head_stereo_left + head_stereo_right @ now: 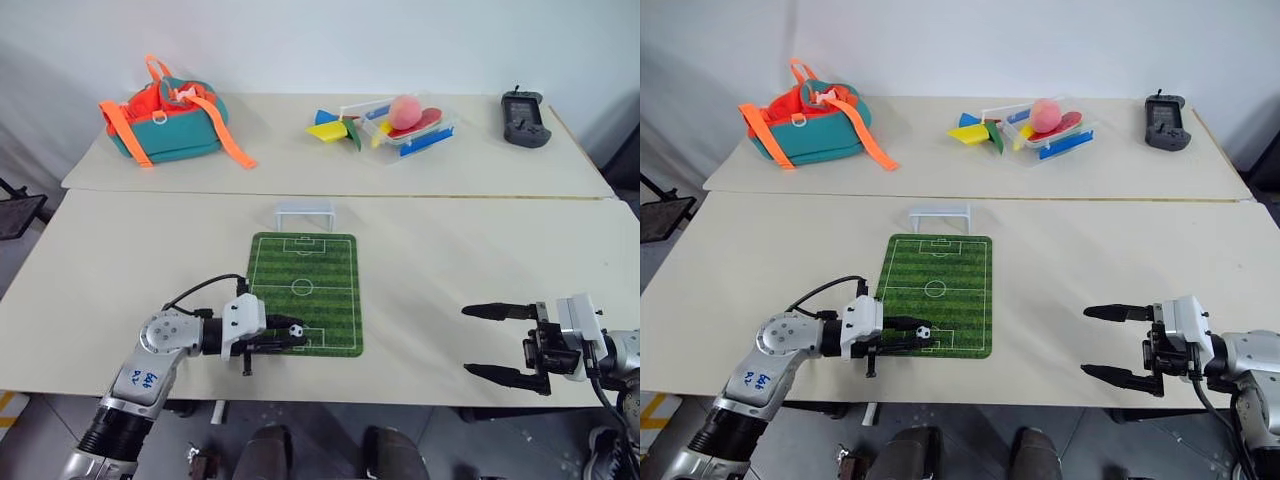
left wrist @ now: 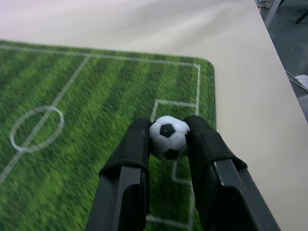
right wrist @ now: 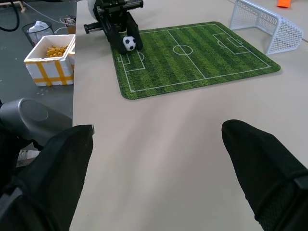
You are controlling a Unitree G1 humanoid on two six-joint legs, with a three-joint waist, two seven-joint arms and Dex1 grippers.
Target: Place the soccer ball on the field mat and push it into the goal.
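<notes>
Black left jaws (image 2: 168,139) pinch the glossy round soccer ball (image 2: 168,137) above the striped field mat (image 1: 310,270); right jaws (image 1: 492,342) gape wide.

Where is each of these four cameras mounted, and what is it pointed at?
Left and right eye views: head, looking down over the table; both arms show.
Left wrist view: along the left gripper, clamping the soccer ball above the field mat.
Right wrist view: between the open right gripper's fingers, across the table.
Shared: mat, ball; the goal too, in head and right wrist views.
</notes>
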